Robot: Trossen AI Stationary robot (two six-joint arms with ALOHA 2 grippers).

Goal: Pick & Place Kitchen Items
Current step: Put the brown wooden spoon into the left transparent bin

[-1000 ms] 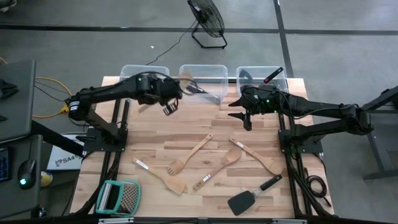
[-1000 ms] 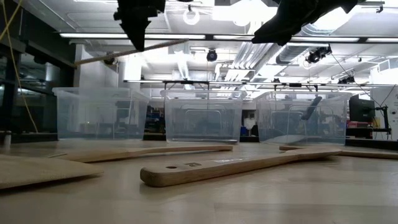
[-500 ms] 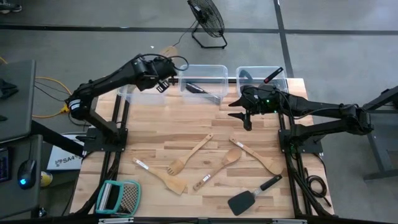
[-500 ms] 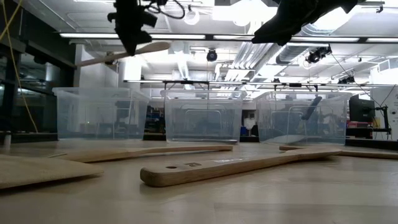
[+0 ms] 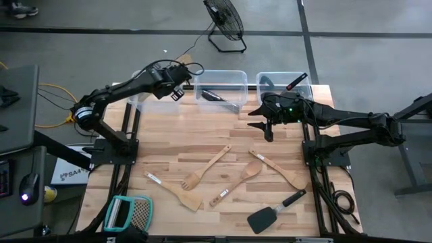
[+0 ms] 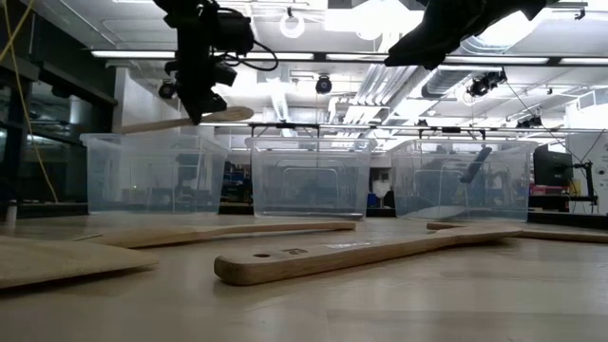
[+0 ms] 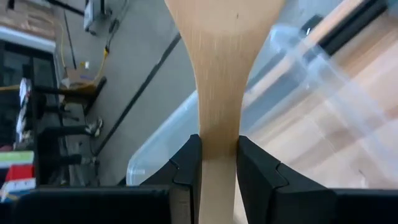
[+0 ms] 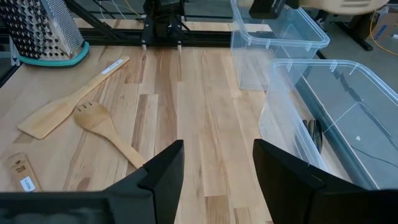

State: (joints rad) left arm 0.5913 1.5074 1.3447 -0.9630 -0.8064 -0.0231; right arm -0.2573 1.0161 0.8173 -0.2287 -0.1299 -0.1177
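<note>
My left gripper [image 6: 201, 110] hangs above the far-left clear bin [image 6: 152, 176], shut on a pale wooden spoon [image 6: 185, 121]. In the left wrist view the spoon's broad head [image 7: 224, 37] sticks out beyond the fingers, with the bin's rim [image 7: 161, 149] below. My right gripper [image 5: 267, 128] waits open in front of the far-right bin [image 5: 283, 84], its fingers [image 8: 161, 180] bare. Several wooden utensils lie flat on the table, among them a slotted one [image 5: 206, 169] and a spatula [image 5: 174, 190], plus a black spatula [image 5: 273, 212]. My left gripper pinches the spoon's neck [image 7: 217, 134], where the handle widens into the head, between its two fingers. The fingers come slanting down from above. The spoon hangs almost level and clear of everything, its handle end [image 6: 128, 126] free, above the bin's rim.
Three clear bins stand along the far edge; the middle one [image 5: 221, 88] holds a black utensil, the right one a black utensil with a red tip [image 5: 297, 79]. A teal-framed grater [image 5: 128, 214] lies at the near left corner. Bare wood [image 5: 223, 128] lies between the bins and the utensils.
My left gripper has carried the spoon from in front of the middle bin toward the table's far left, then sunk over the left bin. The spoon has come down with it and levelled out. The gripper has stayed shut on it.
</note>
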